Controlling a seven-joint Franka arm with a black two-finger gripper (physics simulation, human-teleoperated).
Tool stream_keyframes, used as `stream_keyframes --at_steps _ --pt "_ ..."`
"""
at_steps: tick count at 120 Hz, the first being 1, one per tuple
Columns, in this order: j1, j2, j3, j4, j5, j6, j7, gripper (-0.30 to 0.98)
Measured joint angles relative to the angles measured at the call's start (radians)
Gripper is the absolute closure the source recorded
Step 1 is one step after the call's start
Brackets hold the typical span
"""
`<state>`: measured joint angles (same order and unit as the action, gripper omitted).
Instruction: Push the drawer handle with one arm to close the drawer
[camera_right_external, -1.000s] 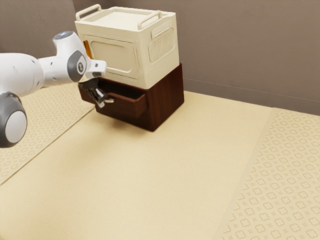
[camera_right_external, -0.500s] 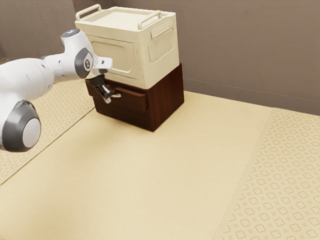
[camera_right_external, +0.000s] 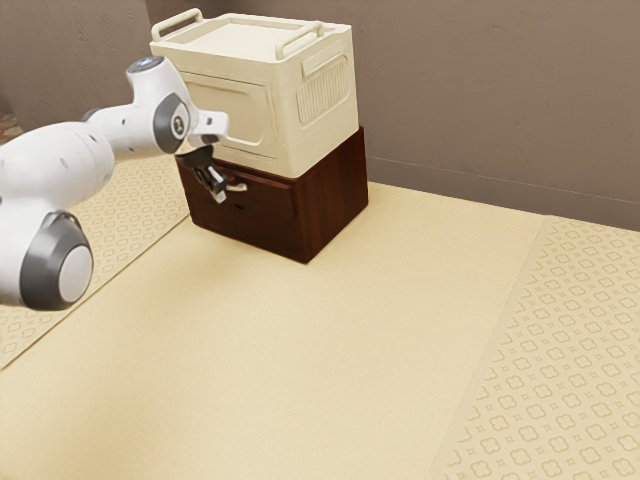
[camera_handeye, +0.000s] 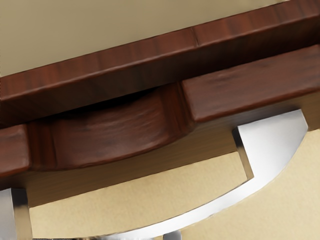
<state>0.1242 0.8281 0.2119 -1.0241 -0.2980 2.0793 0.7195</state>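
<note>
Drawer (camera_right_external: 268, 208) looked nearly shut, its front close to the dark wood cabinet (camera_right_external: 337, 198), under the cream crate (camera_right_external: 228, 108). Wrist view had a narrow dark gap by the scooped part of the drawer's top edge, so I judged most of the closing done, full closure unconfirmed. Metal handle (camera_handeye: 276, 142) stuck out from the drawer front; gripper (camera_right_external: 221, 196) was right at it, tilted downward, contact not certain. Couldn't tell whether the gripper was spread or together, or whether it had hold of anything. Left to do, probably: a short, straight push toward the cabinet until the front seated, then backing off. Risk: slipping off the curved handle.
</note>
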Motion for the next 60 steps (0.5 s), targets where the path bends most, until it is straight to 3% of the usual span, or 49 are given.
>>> stream_keyframes --at_steps 30,38,46,55,60 --pt "0.005 0.035 0.001 0.065 -0.003 -0.010 0.000 0.79" --pt "0.006 0.007 0.001 -0.013 -0.024 -0.013 -0.001 0.75" --pt "-0.027 -0.196 0.020 -0.331 -0.047 -0.016 -0.013 0.60" --pt "-0.123 -0.524 0.096 -0.689 -0.053 -0.022 -0.029 0.44" --pt "-0.164 -0.718 0.123 -0.808 -0.025 -0.041 -0.045 0.36"
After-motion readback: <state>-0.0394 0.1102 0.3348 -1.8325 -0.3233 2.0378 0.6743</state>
